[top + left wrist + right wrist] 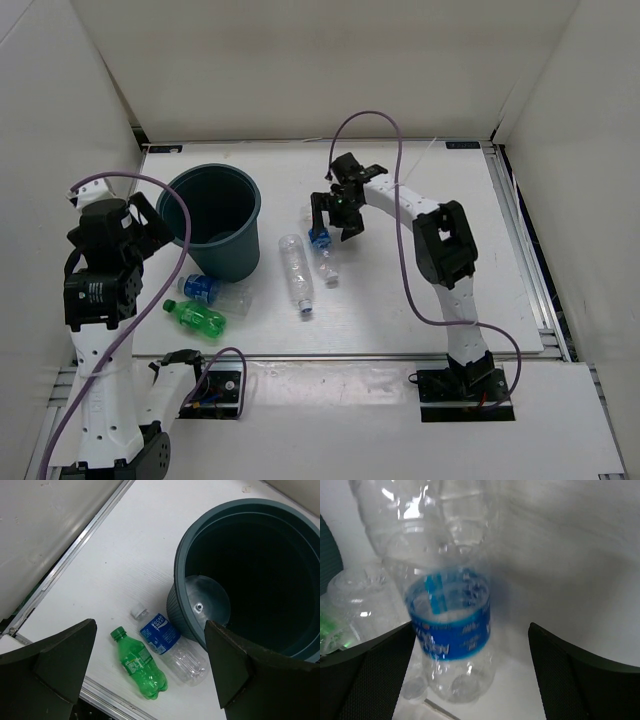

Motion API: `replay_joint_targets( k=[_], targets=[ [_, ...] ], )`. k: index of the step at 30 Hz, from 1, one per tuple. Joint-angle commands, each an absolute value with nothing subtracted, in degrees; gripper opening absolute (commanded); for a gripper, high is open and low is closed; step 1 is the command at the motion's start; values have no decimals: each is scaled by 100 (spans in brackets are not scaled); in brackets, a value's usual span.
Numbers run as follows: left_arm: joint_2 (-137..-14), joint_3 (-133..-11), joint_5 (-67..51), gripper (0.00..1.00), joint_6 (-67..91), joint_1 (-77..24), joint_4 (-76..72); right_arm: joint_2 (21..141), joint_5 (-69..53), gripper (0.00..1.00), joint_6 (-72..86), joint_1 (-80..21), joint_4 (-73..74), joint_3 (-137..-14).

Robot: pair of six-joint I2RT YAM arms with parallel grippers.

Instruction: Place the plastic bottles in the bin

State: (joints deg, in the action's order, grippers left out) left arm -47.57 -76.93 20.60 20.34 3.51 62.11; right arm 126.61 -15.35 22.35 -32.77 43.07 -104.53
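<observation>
The bin (pixel 181 555) stands upright on the worktop (pixel 380 312); a clear plastic bottle lies inside it. The right claw (pixel 471 625) is spread open astride a blue-labelled bottle (pixel 452 632), which lies beside a longer clear bottle (pixel 297 272). The left claw (pixel 150 624), also open, hovers above the green bottle (pixel 140 664) and a second labelled bottle (pixel 167 640) just beside the bin's wall.

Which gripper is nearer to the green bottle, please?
Left. The left gripper hangs open by the left rim of the bin, a little beyond the green bottle. The right gripper is across the table, open over a clear blue-labelled bottle right of the bin.
</observation>
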Motion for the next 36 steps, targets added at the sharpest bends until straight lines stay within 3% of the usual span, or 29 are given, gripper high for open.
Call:
replay_joint_targets(
  k=[1,6,8,14,19,24,27,31,35,36],
  targets=[
    [-4763,-7875,2145,100,1942,316,6337,13085,-1854,95,2232,-3322,4096,-10889],
    [-4764,-7937,2092,100,1890,316,6398,13053,-1723,70,2232,-3322,4096,-10995],
    [-4764,-7989,2092,100,1890,316,6398,12868,-1723,54,2232,-3322,4096,-10925],
    [-4658,-8042,2039,100,1837,316,6398,11411,-1441,38,2627,-3322,4105,-10977],
    [-4474,-7989,1934,100,2004,316,6451,10468,-1055,38,2927,-3795,3017,-11486],
    [-4474,-8042,2057,100,2136,27,6767,11749,-1046,42,2619,-4288,2401,-14059],
    [-4763,-8384,2311,100,2004,-281,6855,12103,-1274,45,2619,-4595,1383,-14204],
    [-5115,-8841,2408,100,1951,-396,7083,12567,-634,47,2180,-5132,773,-14095],
    [-5177,-9141,2408,100,1890,-396,7154,12946,-405,60,1837,-5597,773,-14098],
    [-5107,-9193,2408,100,1890,-396,7154,12868,-404,70,1837,-5599,773,-14045]
  ],
)
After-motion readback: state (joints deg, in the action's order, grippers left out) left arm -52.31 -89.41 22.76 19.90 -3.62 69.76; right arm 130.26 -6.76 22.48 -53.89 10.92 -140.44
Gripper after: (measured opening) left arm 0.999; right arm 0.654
